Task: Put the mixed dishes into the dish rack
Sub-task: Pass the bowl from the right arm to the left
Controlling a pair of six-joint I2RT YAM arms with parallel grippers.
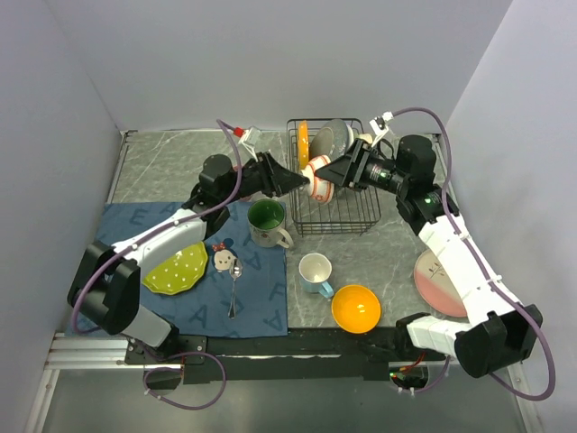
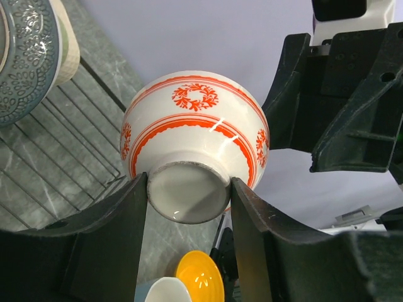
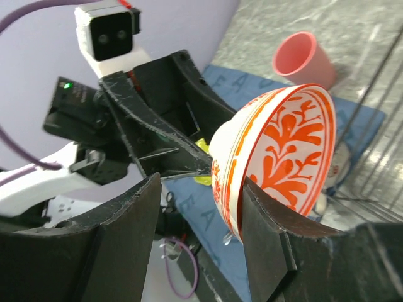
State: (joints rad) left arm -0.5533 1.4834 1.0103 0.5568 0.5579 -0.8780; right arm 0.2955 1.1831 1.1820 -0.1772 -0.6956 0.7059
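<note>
While the left gripper (image 2: 189,198) is clamped on the foot ring of the red-patterned bowl (image 2: 195,119), the right gripper (image 3: 200,192) is released. Its jaws straddle the bowl rim, one finger clear of it. Bowl is tipped on its side over the 9 o'clock side of the dish rack (image 1: 341,219); can't tell if it touches the wires. Rack has an orange plate (image 1: 304,137) and a grey plate (image 1: 332,137) upright at its 12 o'clock end. Green mug (image 1: 267,221) is on the blue cloth mat (image 1: 261,302) at the rack's 8 o'clock. Orange bowl (image 1: 355,307) is at 6 o'clock, pink plate (image 1: 431,280) between 4 and 5.
</note>
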